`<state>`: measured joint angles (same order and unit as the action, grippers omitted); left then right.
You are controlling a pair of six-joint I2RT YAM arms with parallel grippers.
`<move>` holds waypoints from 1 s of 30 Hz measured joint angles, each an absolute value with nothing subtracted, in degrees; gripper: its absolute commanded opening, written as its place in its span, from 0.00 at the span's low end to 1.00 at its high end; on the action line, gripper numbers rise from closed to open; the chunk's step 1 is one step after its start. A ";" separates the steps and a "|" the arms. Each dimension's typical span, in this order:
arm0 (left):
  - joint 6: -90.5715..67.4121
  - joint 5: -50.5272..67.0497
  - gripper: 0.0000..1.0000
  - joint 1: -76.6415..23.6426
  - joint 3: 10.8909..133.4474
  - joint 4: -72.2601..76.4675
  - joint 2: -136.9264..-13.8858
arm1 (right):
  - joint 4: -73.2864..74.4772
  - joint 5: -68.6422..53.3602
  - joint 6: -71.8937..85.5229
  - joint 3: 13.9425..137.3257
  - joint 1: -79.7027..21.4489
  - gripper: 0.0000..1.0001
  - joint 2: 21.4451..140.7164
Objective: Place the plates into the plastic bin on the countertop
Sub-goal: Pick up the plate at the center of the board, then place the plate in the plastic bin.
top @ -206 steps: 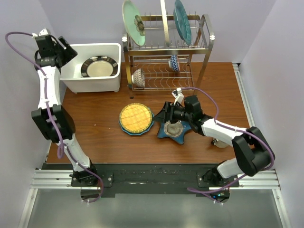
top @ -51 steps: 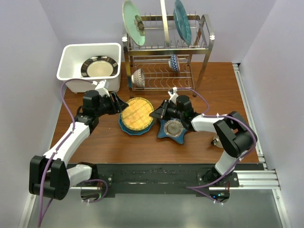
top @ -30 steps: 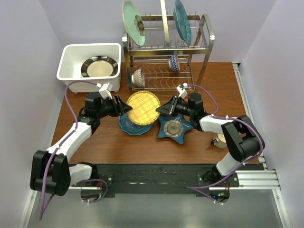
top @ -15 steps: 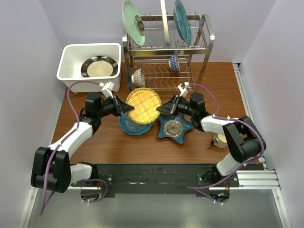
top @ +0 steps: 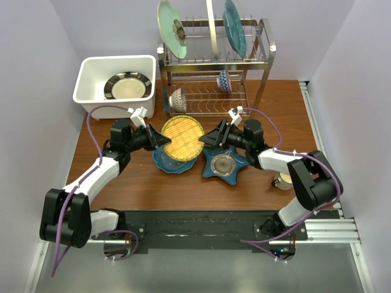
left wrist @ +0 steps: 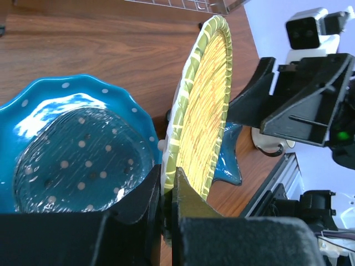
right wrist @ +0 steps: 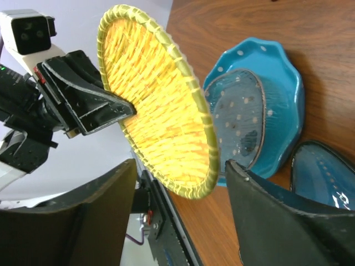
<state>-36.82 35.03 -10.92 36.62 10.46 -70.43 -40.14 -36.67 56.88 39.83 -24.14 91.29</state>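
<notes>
A yellow woven-look plate [top: 182, 137] with a green rim stands tilted above a blue scalloped dotted plate [top: 173, 162] lying on the table. My left gripper [top: 160, 140] is shut on the yellow plate's left rim [left wrist: 166, 185]. My right gripper [top: 211, 139] is open; the plate's right rim [right wrist: 206, 177] sits between its spread fingers, apart from both. A dark blue star-shaped plate [top: 225, 165] lies under the right wrist. The white plastic bin [top: 91, 66] stands at the back left with a black-striped plate [top: 127, 86] inside.
The steel dish rack [top: 264, 58] stands at the back, holding a pale green flower plate [top: 170, 27] and a teal plate [top: 234, 25] upright, with small bowls [top: 178, 99] on its lower tier. A small pale object [top: 283, 180] lies by the right arm.
The left gripper closed on the yellow plate's left rim. The right gripper then opened and let go of the right rim. The plate has been lifted off the blue plate.
</notes>
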 measured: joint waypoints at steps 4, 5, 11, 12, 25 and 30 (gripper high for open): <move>-36.75 33.61 0.00 -10.92 36.62 9.32 -69.60 | -35.05 -34.11 54.24 39.83 -24.14 0.73 87.96; -36.71 33.36 0.00 -10.92 36.62 9.21 -69.34 | -33.74 -33.58 53.56 39.83 -24.14 0.73 87.11; -36.36 32.21 0.00 -10.87 36.62 8.08 -68.73 | -28.60 -30.81 50.30 39.83 -24.14 0.74 84.55; -36.32 32.10 0.00 -10.72 36.62 7.73 -68.71 | -27.35 -30.30 49.78 39.83 -24.14 0.74 84.40; -33.76 31.22 0.00 -2.85 45.23 0.16 -68.66 | -22.04 -28.18 46.22 39.83 -24.10 0.74 82.65; -32.60 31.09 0.00 1.61 51.88 -3.20 -69.14 | -20.93 -28.01 45.54 39.83 -24.10 0.74 82.41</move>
<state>-32.60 31.09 1.61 51.88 -3.20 -69.14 -20.93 -28.01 45.54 39.83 -24.10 82.41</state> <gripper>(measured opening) 0.099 0.742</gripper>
